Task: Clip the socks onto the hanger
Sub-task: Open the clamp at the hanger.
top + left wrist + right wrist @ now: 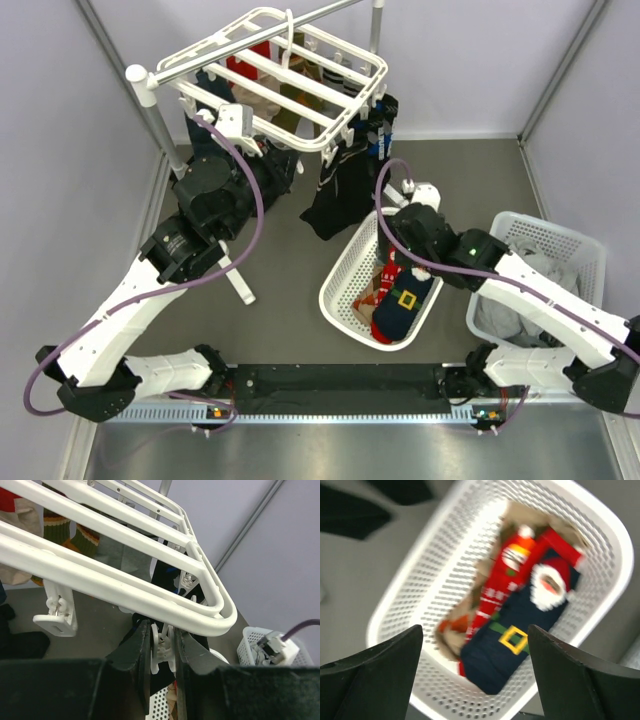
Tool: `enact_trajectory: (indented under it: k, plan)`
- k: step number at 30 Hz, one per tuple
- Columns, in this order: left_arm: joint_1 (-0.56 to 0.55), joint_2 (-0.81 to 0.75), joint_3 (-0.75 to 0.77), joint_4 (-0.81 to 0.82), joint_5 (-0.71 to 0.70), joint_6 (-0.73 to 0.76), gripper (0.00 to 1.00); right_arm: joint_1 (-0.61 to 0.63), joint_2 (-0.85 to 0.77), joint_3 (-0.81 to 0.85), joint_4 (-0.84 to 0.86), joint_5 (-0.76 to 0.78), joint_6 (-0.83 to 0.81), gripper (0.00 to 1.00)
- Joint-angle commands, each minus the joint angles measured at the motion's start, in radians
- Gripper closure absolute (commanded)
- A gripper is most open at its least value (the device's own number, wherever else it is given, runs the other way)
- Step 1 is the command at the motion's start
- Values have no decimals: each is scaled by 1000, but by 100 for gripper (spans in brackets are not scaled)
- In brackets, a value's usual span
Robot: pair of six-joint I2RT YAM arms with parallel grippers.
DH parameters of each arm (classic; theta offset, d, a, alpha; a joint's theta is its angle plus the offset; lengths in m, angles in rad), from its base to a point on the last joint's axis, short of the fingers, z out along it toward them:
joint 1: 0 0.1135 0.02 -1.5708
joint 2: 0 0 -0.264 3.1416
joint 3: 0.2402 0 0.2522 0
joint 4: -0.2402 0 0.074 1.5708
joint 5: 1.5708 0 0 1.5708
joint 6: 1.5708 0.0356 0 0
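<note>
The white hanger hangs at the back with several socks clipped under it. In the left wrist view its bars run overhead. My left gripper is shut on a small white clip that dangles under the hanger's rounded near corner; in the top view the gripper sits below that corner. A navy sock with a yellow buckle and a red sock lie in a white perforated basket. My right gripper is open and empty above them, and it shows over the basket in the top view.
A second white basket with grey laundry stands at the right. Dark socks hang from the hanger's near edge beside the sock basket. The stand's pole and foot are at the left. Another empty clip dangles to the left.
</note>
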Motion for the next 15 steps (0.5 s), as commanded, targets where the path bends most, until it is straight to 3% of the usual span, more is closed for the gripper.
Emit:
enact_trajectory:
  k: [1, 6, 11, 15]
  plan:
    - [2, -6, -2, -5, -6, 17, 100, -132, -41, -139, -3, -36, 100, 16]
    - [2, 6, 9, 0, 9, 10, 100, -267, -29, -259, 164, -92, 106, 26]
    - [2, 17, 25, 2, 29, -4, 100, -332, 60, -302, 241, -93, 130, 40]
    - [2, 30, 28, -1, 47, -17, 100, -341, 117, -334, 291, -60, 135, 46]
